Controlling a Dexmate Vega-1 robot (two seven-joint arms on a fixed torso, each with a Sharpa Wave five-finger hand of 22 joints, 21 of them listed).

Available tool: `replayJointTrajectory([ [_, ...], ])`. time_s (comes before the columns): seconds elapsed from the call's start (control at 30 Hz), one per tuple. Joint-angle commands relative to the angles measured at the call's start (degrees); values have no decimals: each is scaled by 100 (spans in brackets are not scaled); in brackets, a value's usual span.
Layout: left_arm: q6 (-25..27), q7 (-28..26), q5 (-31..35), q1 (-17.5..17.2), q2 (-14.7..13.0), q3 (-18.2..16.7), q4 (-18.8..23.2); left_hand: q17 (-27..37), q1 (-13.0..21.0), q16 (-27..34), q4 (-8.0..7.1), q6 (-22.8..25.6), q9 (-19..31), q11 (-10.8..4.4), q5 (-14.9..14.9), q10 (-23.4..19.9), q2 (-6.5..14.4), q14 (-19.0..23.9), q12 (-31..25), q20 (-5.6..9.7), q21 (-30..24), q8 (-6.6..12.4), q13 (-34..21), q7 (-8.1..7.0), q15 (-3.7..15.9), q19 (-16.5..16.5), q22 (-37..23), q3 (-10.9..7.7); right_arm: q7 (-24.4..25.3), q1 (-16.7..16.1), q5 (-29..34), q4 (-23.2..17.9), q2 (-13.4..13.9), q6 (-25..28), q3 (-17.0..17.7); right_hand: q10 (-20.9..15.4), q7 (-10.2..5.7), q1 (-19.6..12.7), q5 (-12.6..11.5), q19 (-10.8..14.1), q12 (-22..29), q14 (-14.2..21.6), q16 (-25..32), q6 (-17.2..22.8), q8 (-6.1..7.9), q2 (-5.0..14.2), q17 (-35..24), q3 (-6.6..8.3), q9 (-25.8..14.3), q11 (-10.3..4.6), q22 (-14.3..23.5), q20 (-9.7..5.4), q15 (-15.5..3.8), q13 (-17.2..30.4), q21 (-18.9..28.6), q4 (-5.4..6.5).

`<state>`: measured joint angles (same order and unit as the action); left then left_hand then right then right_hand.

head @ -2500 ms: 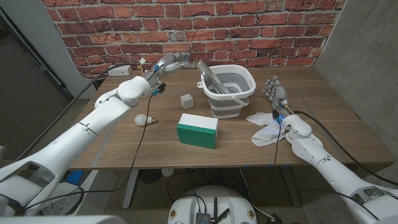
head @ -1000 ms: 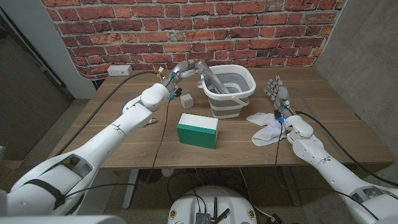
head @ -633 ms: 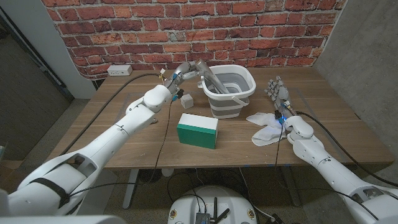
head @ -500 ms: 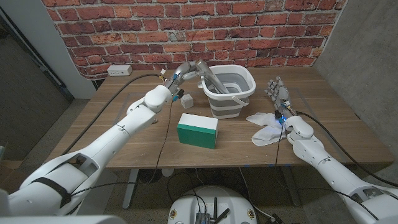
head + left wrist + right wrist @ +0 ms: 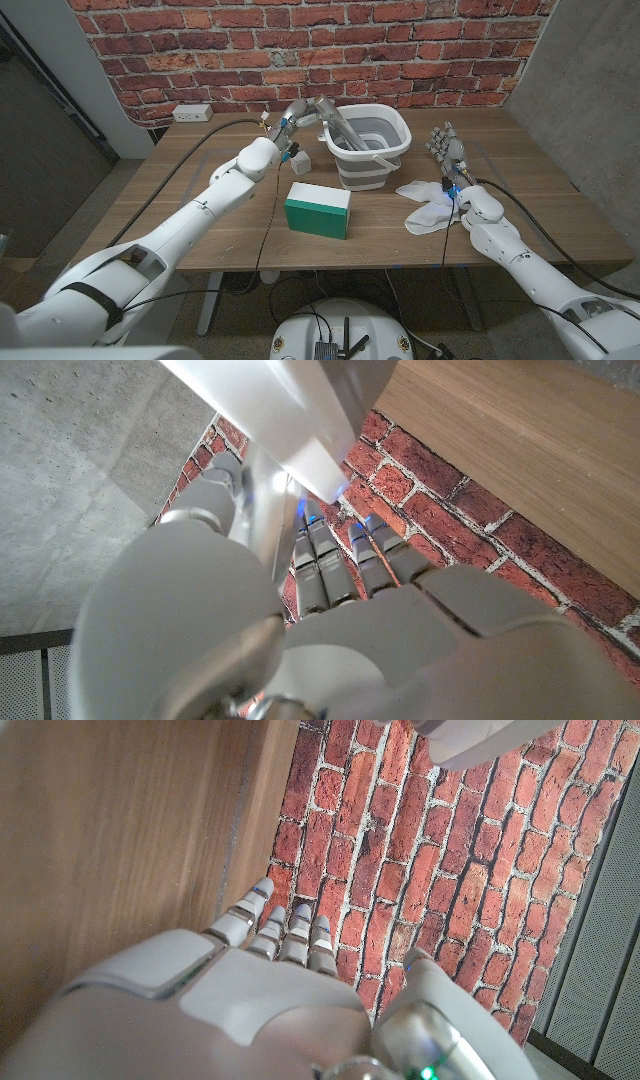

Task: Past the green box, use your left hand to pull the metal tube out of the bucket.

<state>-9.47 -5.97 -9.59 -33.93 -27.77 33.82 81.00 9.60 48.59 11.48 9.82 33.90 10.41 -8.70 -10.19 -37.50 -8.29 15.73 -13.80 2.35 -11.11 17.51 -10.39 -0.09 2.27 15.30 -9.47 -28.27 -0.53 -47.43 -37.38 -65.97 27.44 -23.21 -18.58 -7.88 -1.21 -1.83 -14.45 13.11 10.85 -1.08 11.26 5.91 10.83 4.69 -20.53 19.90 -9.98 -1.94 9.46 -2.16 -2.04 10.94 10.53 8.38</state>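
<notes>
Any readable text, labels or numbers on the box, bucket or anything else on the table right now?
None can be read.
green box: plain faces, no print visible.
bucket: no label visible.
metal tube: bare metal.
power strip: too small to tell.

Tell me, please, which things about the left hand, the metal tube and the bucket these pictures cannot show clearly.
- Grip: in the head view the left hand meets the metal tube, but it is too small to tell if the fingers close around it.
- Left wrist view: the tube is blurred and cut off by the picture's edge.
- Tube's lower end: hidden by the bucket wall.
- Small cube: partly covered by the left arm.
</notes>
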Motion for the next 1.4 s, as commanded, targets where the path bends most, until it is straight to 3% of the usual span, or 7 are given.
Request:
replayJointTrajectory([
  [0.03, 25, -397, 80, -240, 71, -77, 224, 1, 110, 47, -3, 314, 9, -78, -50, -342, 26, 193, -50, 147, -10, 48, -5, -48, 494, 121, -21, 71, 28, -53, -27, -31, 5, 3, 22, -42, 12, 51, -51, 38, 39, 41, 47, 49, 28, 245, -9, 47, -24, 8, 14, -86, -22, 4, 34, 9],
  [0.33, 23, -800, 230, -410, 113, -148, 356, -8, 294, 34, -31, 1176, 16, -280, -113, -1258, 180, 701, -34, 212, -41, 93, 1, -165, 781, 437, -27, 218, 25, -34, -18, -14, -3, -4, 16, -44, 15, 55, -54, 40, 38, 37, 47, 57, 27, 246, 4, 47, -24, 7, 14, -87, -28, 4, 33, 14],
  [0.63, -49, -952, 338, -416, 146, -162, 309, -8, 399, 13, -53, 1560, 26, -312, -136, -1652, 398, 926, -11, 249, -37, 95, -7, -227, 836, 540, -34, 227, 25, -18, -11, 8, -25, -14, 5, -44, 21, 60, -56, 43, 36, 40, 50, 60, 24, 248, 17, 47, -25, 12, 14, -90, -19, 4, 33, 18],
  [0.83, -77, -963, 353, -386, 178, -159, 263, -11, 494, -12, -94, 1802, 46, -329, -134, -1959, 824, 1082, 8, 209, -29, 57, -26, -212, 861, 572, -42, 165, 52, -35, -14, -1, -31, -20, 13, -46, 16, 63, -57, 43, 36, 44, 53, 65, 24, 248, 24, 47, -25, 11, 14, -85, -20, 4, 32, 21],
  [0.93, -178, -967, 343, -359, 224, -158, 176, -22, 524, -52, -133, 1876, 67, -328, -109, -2031, 1224, 1119, 65, 186, -15, -12, -40, -206, 822, 531, -49, 105, 61, -46, -19, -3, -38, -30, 18, -47, 21, 65, -58, 45, 36, 44, 54, 63, 22, 247, 28, 46, -25, 14, 14, -84, -17, 4, 33, 22],
  [1.0, -199, -948, 331, -336, 242, -154, 136, -24, 527, -65, -142, 1896, 73, -319, -96, -2028, 1357, 1117, 91, 173, -13, -34, -45, -212, 825, 518, -52, 87, 59, -46, -21, 4, -41, -36, 19, -47, 22, 66, -58, 45, 36, 44, 54, 65, 22, 247, 30, 46, -25, 10, 14, -83, -18, 4, 32, 23],
  [1.4, -300, -826, 399, -146, 283, -85, -15, -48, 401, -153, -187, 1827, 104, -330, -25, -2019, 1726, 1034, 176, 110, -1, -188, -60, -193, 749, 417, -59, -1, 64, -58, -37, 45, -71, -99, 39, -44, 28, 71, -60, 43, 33, 40, 55, 67, 19, 246, 43, 43, -25, 15, 14, -79, -20, 3, 30, 27],
])
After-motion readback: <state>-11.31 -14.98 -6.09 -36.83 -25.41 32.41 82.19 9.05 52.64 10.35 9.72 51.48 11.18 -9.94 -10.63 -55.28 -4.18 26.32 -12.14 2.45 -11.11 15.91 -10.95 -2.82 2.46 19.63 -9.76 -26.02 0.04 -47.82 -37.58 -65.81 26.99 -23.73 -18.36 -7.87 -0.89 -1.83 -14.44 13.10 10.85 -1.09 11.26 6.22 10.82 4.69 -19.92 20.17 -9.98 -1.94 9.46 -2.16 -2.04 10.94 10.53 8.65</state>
